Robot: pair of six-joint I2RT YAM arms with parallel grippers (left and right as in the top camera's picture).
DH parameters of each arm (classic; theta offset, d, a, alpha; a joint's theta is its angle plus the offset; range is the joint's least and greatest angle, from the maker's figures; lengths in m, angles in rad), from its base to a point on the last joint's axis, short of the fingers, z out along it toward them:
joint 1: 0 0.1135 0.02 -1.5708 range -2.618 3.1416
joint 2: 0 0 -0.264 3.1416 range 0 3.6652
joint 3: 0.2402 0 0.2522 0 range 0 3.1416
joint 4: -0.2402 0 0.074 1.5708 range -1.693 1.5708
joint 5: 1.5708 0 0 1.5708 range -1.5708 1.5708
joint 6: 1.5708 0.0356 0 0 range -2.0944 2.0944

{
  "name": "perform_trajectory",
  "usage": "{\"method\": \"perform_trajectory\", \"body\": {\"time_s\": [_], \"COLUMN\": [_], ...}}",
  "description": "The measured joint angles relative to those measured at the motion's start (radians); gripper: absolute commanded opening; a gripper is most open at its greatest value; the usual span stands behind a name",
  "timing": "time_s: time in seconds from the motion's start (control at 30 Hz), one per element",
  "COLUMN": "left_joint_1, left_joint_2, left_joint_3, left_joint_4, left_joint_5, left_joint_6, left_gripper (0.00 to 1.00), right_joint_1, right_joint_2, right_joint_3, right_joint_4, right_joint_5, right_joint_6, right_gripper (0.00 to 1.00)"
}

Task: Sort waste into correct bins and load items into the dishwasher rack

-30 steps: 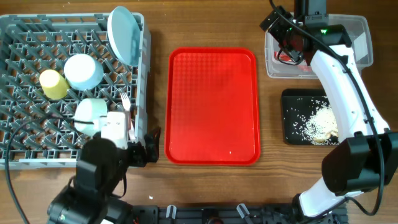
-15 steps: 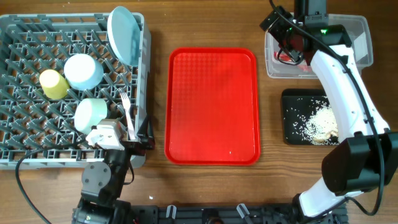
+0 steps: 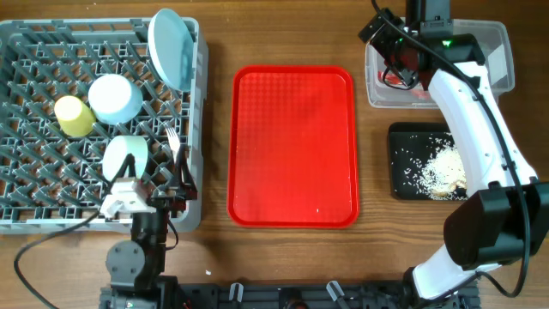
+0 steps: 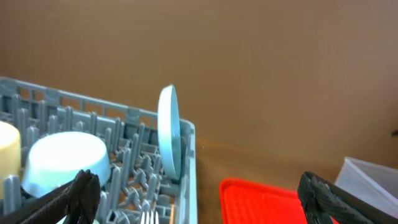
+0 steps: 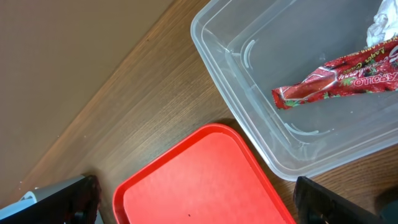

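The grey dishwasher rack (image 3: 34, 215) at the left holds an upright pale-blue plate (image 3: 171, 47), two pale-blue bowls (image 3: 116, 99) (image 3: 127, 154), a yellow cup (image 3: 75, 116) and a white fork (image 3: 176, 148). My left gripper (image 3: 159, 190) hangs open over the rack's front right corner, with nothing between its fingers (image 4: 68, 196). The clear tub (image 3: 497, 39) at the far right holds the red wrapper (image 5: 336, 78) and a white napkin (image 5: 382, 25). My right gripper (image 3: 390, 47) is open and empty above the tub's left end. Rice scraps (image 3: 437, 167) lie in the black tray (image 3: 396, 137).
A flat red serving tray (image 3: 293, 146) lies bare in the middle of the wooden table, between the rack and the two bins. The right arm (image 3: 472, 112) stretches over the black tray and the tub.
My left arm has moved away from the table's front edge and shifted left; its gripper now sits over the rack's front right corner. The right arm has not moved.
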Motion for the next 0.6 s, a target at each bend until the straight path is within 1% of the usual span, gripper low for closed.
{"method": "perform_trajectory", "body": {"time_s": [0.07, 0.27, 0.53, 0.6], "left_joint_1": [0.016, 0.058, 0.166, 0.177], "left_joint_2": [-0.029, -0.044, -0.055, -0.056], "left_joint_3": [-0.031, -0.043, -0.047, -0.047], "left_joint_4": [0.030, 0.027, -0.190, -0.190], "left_joint_5": [0.000, 0.000, 0.061, 0.068], "left_joint_6": [0.001, 0.001, 0.001, 0.001], "left_gripper": [1.00, 1.00, 1.00, 1.00], "right_joint_1": [0.000, 0.000, 0.000, 0.000], "right_joint_2": [0.000, 0.000, 0.000, 0.000], "right_joint_3": [0.000, 0.000, 0.000, 0.000], "right_joint_4": [0.000, 0.000, 0.000, 0.000], "right_joint_5": [0.000, 0.000, 0.000, 0.000], "right_joint_6": [0.000, 0.000, 0.000, 0.000], "right_gripper": [1.00, 1.00, 1.00, 1.00]}}
